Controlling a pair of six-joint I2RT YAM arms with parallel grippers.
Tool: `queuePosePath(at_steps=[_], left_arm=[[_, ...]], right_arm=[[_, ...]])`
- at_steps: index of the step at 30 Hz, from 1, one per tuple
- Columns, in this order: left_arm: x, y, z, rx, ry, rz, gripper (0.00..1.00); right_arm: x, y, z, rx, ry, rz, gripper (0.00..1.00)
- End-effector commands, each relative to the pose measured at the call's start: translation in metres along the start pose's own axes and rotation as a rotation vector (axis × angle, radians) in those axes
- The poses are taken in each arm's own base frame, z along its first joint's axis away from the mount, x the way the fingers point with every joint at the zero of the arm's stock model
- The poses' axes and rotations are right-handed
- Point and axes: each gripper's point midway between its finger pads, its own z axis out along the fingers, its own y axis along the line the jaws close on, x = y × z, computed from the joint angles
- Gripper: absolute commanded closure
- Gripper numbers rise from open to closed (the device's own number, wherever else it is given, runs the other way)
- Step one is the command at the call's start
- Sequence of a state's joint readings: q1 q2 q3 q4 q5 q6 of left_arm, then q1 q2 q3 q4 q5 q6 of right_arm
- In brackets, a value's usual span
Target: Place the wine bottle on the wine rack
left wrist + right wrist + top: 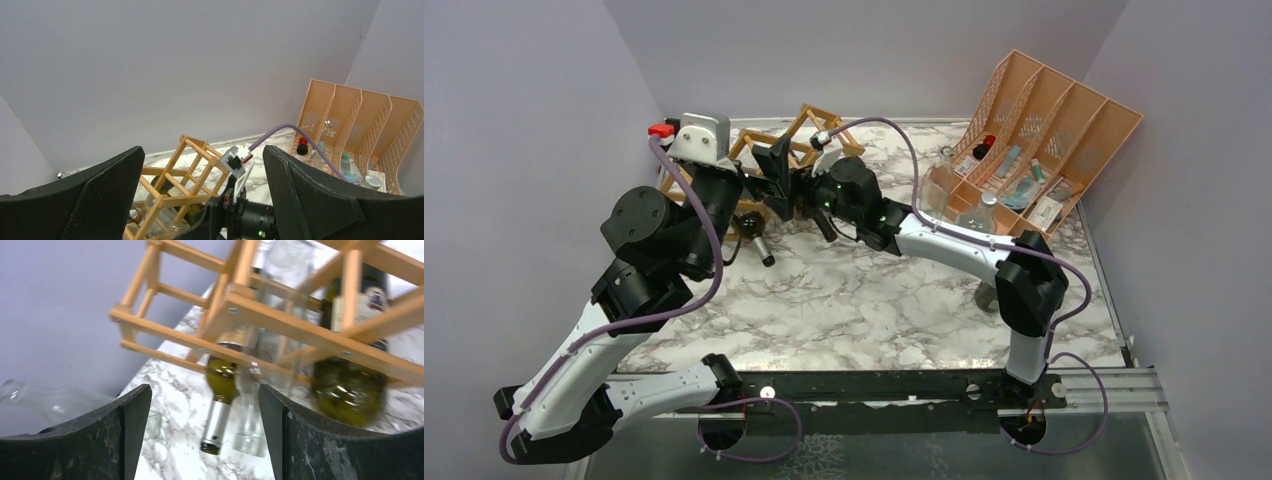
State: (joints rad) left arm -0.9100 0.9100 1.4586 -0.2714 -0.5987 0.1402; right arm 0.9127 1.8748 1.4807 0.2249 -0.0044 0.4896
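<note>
I am working in what looks like a robot lab's test booth, not a home. Plain lilac-grey walls [524,150] are closing in a marble-patterned desk [854,300] on three sides. My left arm [594,350] and right arm [954,245] are sitting bolted to a black metal rail [874,385], with purple cables [285,126] trailing over them. Props are standing about: a wooden wine rack [300,322] and a peach file organizer [1079,115].
</note>
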Motion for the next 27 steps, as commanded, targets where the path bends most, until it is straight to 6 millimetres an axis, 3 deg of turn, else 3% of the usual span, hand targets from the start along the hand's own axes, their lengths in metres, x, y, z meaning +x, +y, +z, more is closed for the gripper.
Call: queuePosePath(at_steps=[1, 7, 12, 16, 20, 27], left_arm=[[-0.032, 0.005, -0.009, 0.019, -0.075, -0.047, 0.06], [-0.042, 0.009, -0.016, 0.031, -0.103, -0.078, 0.07], [-0.046, 0.01, -0.019, 0.034, -0.111, -0.088, 0.07], [-0.046, 0.011, -0.019, 0.034, -0.11, -0.089, 0.08], [-0.046, 0.011, -0.019, 0.033, -0.108, -0.091, 0.08], [-0.044, 0.01, -0.02, 0.038, -0.1, -0.098, 0.08]], right_arm=[[0.006, 0.067, -0.011, -0.242, -0.005, -0.139, 0.21], [0.034, 0.139, -0.003, -0.455, 0.044, -0.28, 0.23], [0.052, 0.179, 0.009, -0.55, 0.035, -0.33, 0.22], [0.06, 0.205, 0.019, -0.619, 0.029, -0.346, 0.21], [0.076, 0.228, 0.017, -0.737, 0.049, -0.39, 0.19], [0.1, 0.24, 0.032, -0.748, 0.063, -0.41, 0.14]])
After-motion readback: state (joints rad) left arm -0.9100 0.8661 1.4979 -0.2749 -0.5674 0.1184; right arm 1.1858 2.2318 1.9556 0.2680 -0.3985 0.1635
